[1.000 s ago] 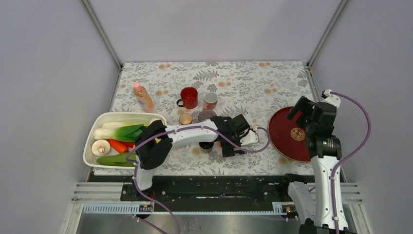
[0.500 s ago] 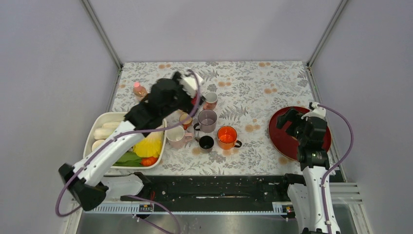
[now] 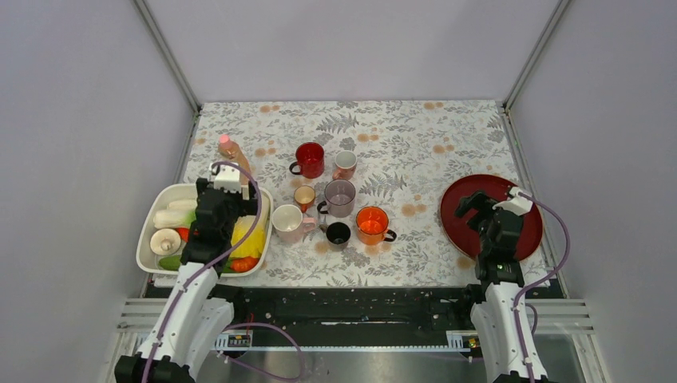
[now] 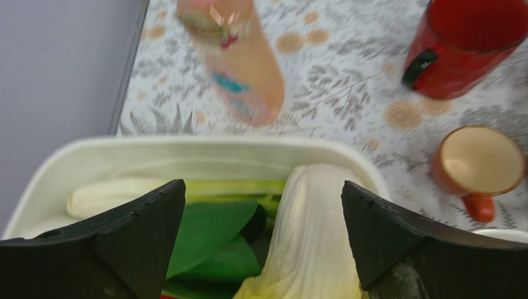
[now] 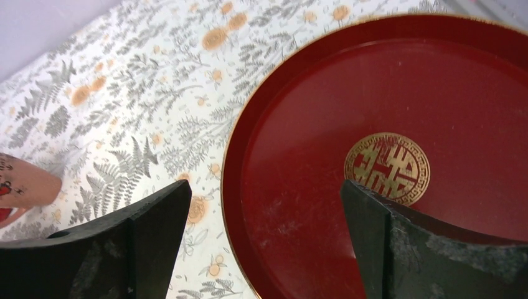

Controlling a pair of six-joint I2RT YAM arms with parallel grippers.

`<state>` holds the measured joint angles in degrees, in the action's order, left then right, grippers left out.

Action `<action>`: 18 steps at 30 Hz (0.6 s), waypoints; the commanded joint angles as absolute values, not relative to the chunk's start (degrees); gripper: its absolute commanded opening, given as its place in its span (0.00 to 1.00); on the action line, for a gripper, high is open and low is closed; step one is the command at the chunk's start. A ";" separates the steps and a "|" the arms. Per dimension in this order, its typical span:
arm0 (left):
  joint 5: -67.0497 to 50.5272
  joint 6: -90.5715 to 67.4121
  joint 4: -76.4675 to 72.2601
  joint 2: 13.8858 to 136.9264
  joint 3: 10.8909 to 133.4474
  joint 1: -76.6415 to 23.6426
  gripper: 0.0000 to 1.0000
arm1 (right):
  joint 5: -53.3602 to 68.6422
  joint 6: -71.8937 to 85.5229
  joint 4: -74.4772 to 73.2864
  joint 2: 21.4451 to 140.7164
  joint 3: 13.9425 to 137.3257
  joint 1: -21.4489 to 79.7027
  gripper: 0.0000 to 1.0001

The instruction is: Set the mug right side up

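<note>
The left tool (image 4: 263, 190) hangs released, its fingers spread wide and empty, over the white tray (image 4: 187, 148) of vegetables (image 4: 215, 240). The right tool (image 5: 264, 187) is likewise spread and empty above the red plate (image 5: 324, 81). The clear purple mug (image 3: 339, 197) stands mouth up on the bench (image 3: 431, 136), off to the left tool's right among other cups (image 3: 372, 223), well apart from both tools.

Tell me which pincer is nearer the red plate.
Right. The right pincer hangs open over the plate's left part. The left pincer is far off to the plate's left, open above the vegetable tray.
</note>
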<state>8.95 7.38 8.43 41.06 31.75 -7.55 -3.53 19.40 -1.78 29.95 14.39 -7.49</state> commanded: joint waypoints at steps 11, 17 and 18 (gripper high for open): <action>20.41 -1.50 -7.54 35.29 17.79 -6.23 0.99 | -4.80 20.43 5.93 26.31 12.49 -7.21 0.99; 19.09 0.68 -8.69 34.17 16.48 -6.23 0.99 | -4.22 20.63 5.91 28.52 13.04 -7.21 1.00; 19.04 0.26 -8.53 33.89 16.63 -6.24 0.99 | -4.09 20.70 5.83 28.82 13.16 -7.21 0.99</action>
